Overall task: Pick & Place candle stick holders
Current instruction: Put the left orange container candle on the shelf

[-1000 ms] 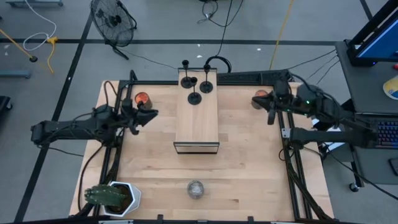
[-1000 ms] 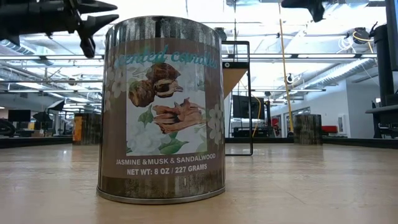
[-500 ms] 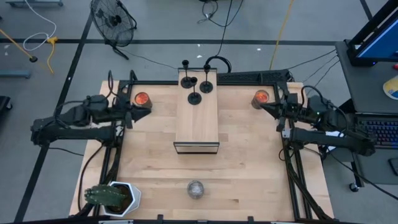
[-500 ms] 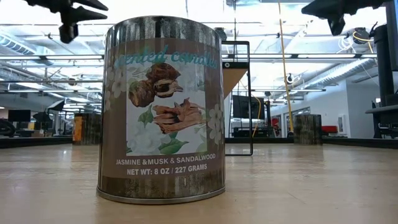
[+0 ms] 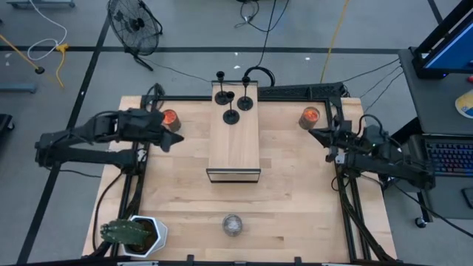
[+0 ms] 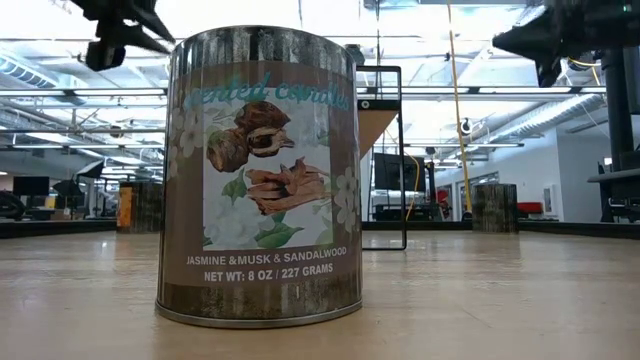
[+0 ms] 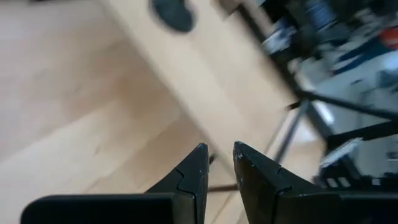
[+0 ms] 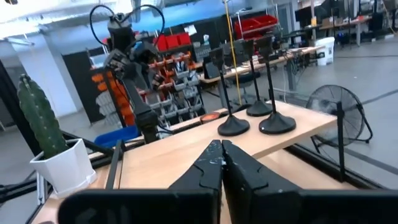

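Observation:
Three black candle stick holders (image 5: 231, 116) (image 5: 247, 102) (image 5: 221, 96) stand by their disc bases on the far end of a wooden box (image 5: 235, 148). They also show in the right wrist view (image 8: 232, 126) (image 8: 277, 123). One base shows in the left wrist view (image 7: 174, 12). My left gripper (image 5: 176, 141) hangs in the air left of the box, its fingers (image 7: 200, 160) a narrow gap apart and empty. My right gripper (image 5: 313, 134) hangs right of the box, pointing toward it, shut and empty (image 8: 222, 146).
Two brownish jars with orange tops (image 5: 169, 117) (image 5: 309, 116) stand at the far left and far right. A labelled candle tin (image 6: 260, 180), silvery and round from above (image 5: 232, 224), stands near the front edge. A potted cactus (image 5: 133, 233) is at the near left corner.
My left gripper has drawn back toward the table's left edge and come out again toward the box, and it has stayed at about the same height. My right gripper has turned only a little, still pointing toward the box, and has sunk a little. The holders have not moved.

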### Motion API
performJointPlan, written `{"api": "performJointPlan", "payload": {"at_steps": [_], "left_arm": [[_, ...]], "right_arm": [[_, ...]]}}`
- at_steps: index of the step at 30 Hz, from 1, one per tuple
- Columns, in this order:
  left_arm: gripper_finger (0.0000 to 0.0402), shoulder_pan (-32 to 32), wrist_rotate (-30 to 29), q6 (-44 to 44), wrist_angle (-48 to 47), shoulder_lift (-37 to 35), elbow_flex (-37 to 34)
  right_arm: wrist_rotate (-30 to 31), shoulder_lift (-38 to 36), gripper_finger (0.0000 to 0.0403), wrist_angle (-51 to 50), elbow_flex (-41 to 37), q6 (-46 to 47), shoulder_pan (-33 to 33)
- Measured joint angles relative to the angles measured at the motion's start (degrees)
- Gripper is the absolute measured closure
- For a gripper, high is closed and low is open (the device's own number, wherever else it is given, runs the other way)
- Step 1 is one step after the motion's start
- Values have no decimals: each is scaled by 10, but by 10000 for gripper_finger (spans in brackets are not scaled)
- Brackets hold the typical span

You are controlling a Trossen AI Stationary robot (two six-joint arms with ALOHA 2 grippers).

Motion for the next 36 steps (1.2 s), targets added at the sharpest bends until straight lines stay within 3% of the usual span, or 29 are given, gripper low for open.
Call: {"api": "performJointPlan", "payload": {"at_steps": [6, 11, 15, 21, 25, 36], "left_arm": [[321, 42, -37, 0, -99, 49, 49], [321, 73, -76, 125, -62, 49, 55], [321, 75, -62, 178, -30, 49, 55], [321, 102, -94, 116, -100, 77, 55], [321, 133, -65, 113, -164, 135, 54], [321, 258, 7, 199, -193, 266, 75]], "right_arm": [[0, -48, 403, 49, -67, 12, 0], [0, -58, 403, 86, -105, 21, 0], [0, -57, 403, 103, -118, 31, 0], [0, -58, 403, 114, -120, 29, 0], [0, -58, 403, 115, -120, 36, 0], [2, -58, 403, 115, -120, 46, 0]]}}
